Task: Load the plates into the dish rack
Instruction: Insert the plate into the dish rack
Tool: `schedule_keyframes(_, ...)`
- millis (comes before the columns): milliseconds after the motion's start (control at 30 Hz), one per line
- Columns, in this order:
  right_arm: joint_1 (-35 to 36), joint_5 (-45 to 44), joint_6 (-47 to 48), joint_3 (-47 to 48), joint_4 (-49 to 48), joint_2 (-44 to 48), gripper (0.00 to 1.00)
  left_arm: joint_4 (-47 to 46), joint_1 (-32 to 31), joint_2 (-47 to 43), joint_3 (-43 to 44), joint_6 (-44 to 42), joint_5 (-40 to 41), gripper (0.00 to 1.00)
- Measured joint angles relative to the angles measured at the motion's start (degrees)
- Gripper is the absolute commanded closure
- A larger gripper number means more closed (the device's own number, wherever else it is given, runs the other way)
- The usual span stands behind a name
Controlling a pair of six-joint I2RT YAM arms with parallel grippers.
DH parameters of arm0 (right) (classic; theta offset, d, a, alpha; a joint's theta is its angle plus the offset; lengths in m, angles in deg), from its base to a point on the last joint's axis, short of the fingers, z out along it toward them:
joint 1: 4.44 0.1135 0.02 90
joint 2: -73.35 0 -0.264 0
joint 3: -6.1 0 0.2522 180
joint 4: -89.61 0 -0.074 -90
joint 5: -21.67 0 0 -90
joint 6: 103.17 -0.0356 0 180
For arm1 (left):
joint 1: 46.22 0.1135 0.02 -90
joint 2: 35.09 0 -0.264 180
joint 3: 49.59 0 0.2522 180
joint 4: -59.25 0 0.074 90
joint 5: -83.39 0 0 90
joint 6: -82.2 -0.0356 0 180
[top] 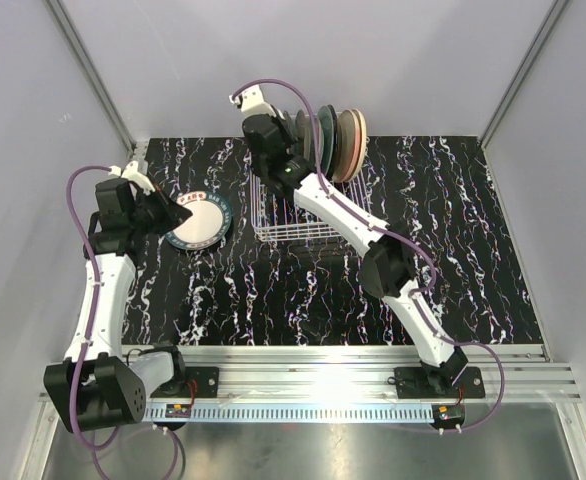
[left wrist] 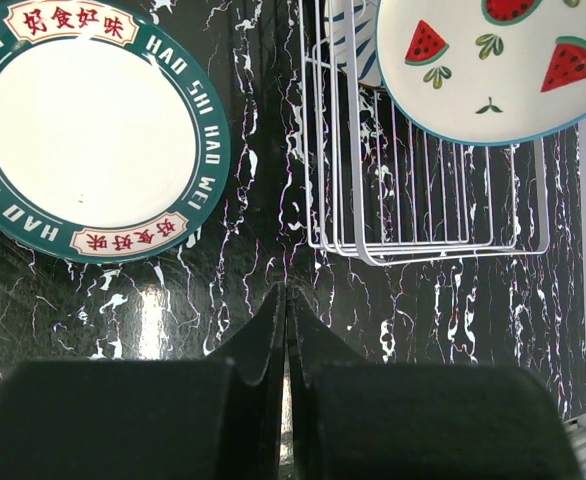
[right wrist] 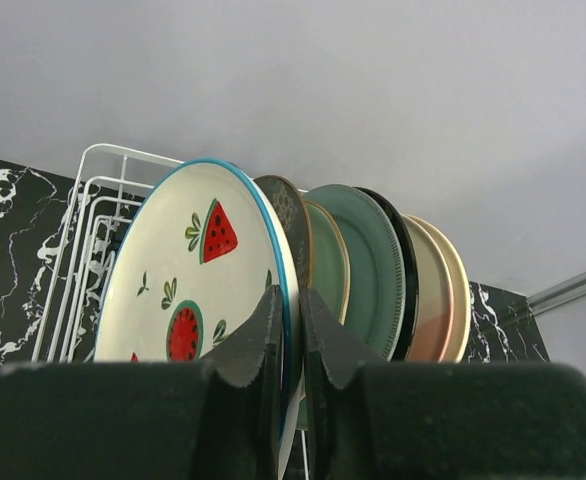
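My right gripper (right wrist: 291,305) is shut on the rim of a white plate with watermelon marks (right wrist: 188,290), holding it upright at the near end of a row of standing plates (right wrist: 373,265) in the white wire dish rack (right wrist: 93,200). The row has dark, mint-green, black-rimmed and peach plates (top: 338,140). The watermelon plate also shows in the left wrist view (left wrist: 493,70), over the rack (left wrist: 423,200). My left gripper (left wrist: 287,295) is shut and empty, just off a white plate with a dark green lettered rim (left wrist: 88,130) lying flat on the table, left of the rack (top: 201,222).
The black marbled table (top: 303,300) is walled by grey panels on three sides. A metal rail (top: 353,360) runs along the near edge by the arm bases.
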Motion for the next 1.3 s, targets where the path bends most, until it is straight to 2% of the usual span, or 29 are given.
schedule_keyframes(367, 0.15, -1.42, 2.51, 1.86, -1.62, -4.44, 1.0, 0.0, -0.52, -0.02, 0.0, -0.02, 0.0, 1.0)
schedule_keyframes(1000, 1.03, -3.32, 6.19, 1.79, -3.28, -4.68, 1.0, 0.02, -1.11, -1.2, 0.0, -0.02, -0.2, 1.0)
schedule_keyframes(1300, 1.68, -4.02, 6.95, -2.19, -4.79, -4.09, 1.0, 0.02, -1.62, -1.31, 0.0, -0.02, -0.24, 1.0)
